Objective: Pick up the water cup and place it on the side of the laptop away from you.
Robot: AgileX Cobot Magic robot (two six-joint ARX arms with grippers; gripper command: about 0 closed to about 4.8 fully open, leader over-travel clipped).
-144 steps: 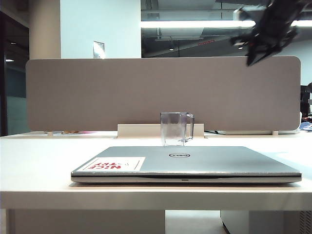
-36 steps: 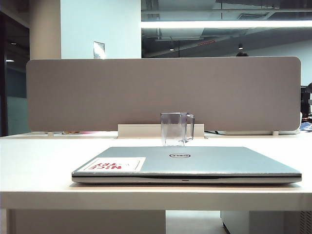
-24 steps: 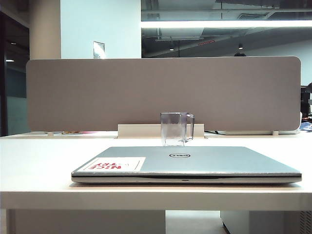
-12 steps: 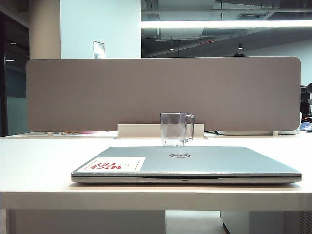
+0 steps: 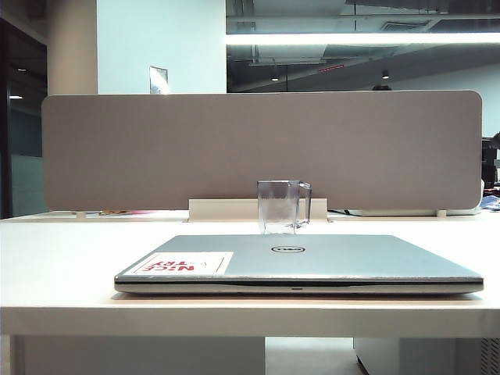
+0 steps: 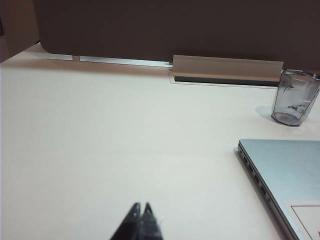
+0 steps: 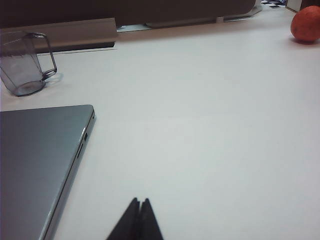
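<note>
The closed silver-grey laptop [image 5: 301, 262] lies flat on the white table, logo and red-lettered sticker on its lid. The clear grey-tinted water cup [image 5: 279, 207] stands upright on the table just behind the laptop's far edge, handle to the right. Both wrist views show them too: the water cup [image 6: 295, 97] beyond the laptop [image 6: 285, 175], and the water cup [image 7: 22, 62] beyond the laptop [image 7: 37, 160]. My left gripper [image 6: 140, 206] is shut and empty over bare table, well short of the cup. My right gripper [image 7: 139, 201] is shut and empty, beside the laptop's edge. Neither gripper shows in the exterior view.
A grey partition panel [image 5: 262, 148] runs along the table's far side, with a pale cable tray [image 5: 223, 209] at its foot right behind the cup. A round orange-red fruit [image 7: 306, 24] lies far off on the right side of the table.
Six seconds ago a dark gripper hung blurred at the upper right of the exterior view; it has since left that view. Over the last second nothing has moved.
</note>
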